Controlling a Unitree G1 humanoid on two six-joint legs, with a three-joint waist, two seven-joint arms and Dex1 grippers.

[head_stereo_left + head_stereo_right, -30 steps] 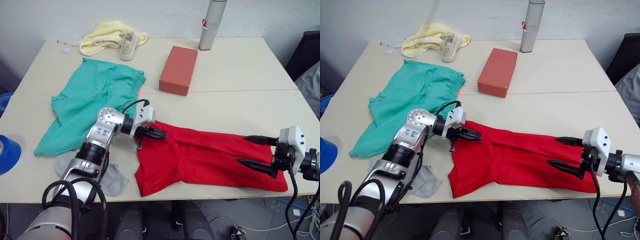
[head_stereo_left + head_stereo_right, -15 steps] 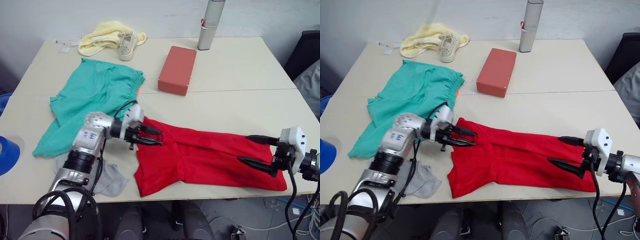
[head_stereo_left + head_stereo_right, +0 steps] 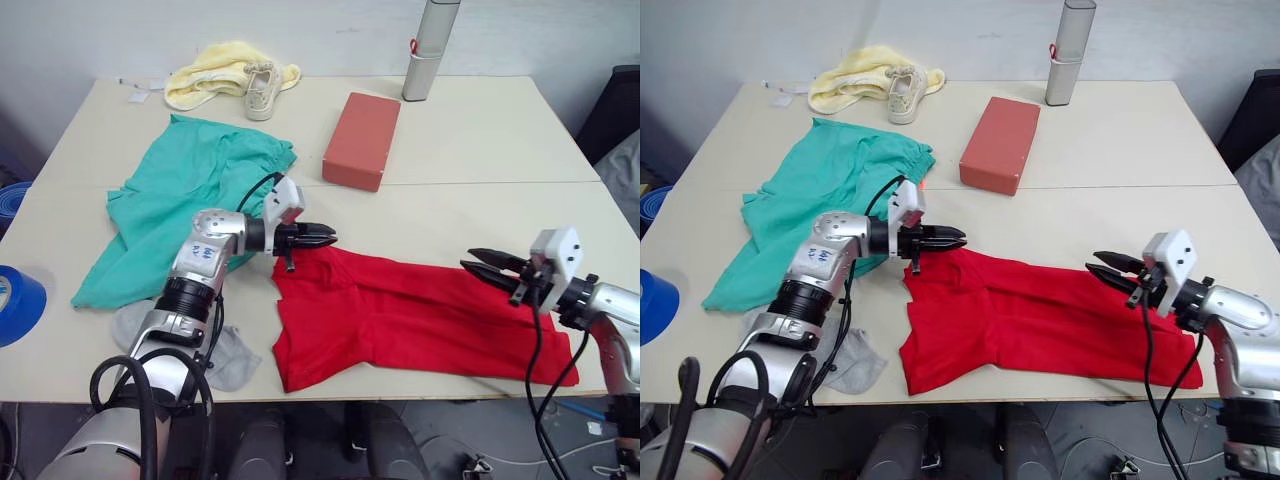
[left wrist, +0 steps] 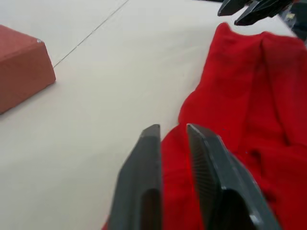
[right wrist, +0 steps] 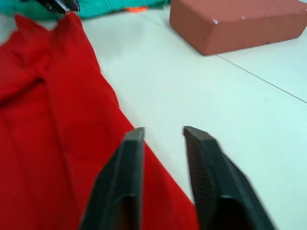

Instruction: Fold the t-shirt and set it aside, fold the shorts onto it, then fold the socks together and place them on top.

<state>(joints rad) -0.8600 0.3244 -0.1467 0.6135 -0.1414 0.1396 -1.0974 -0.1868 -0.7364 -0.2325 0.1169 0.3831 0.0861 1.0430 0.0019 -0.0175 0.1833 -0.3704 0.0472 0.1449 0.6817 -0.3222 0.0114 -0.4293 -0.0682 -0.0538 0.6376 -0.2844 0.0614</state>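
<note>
Folding wants both far t-shirt (image 3: 420,318) corners pinched: left gripper (image 3: 325,236) narrow, right gripper (image 3: 478,266) slightly parted, both empty, toward table's (image 3: 480,140) front edge.

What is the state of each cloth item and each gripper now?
t-shirt: lying partly folded on the table, not held.
shorts: spread out, unfolded.
socks: lying loose near the table's front edge.
left gripper: jaws slightly open, empty.
right gripper: jaws open, empty.
</note>
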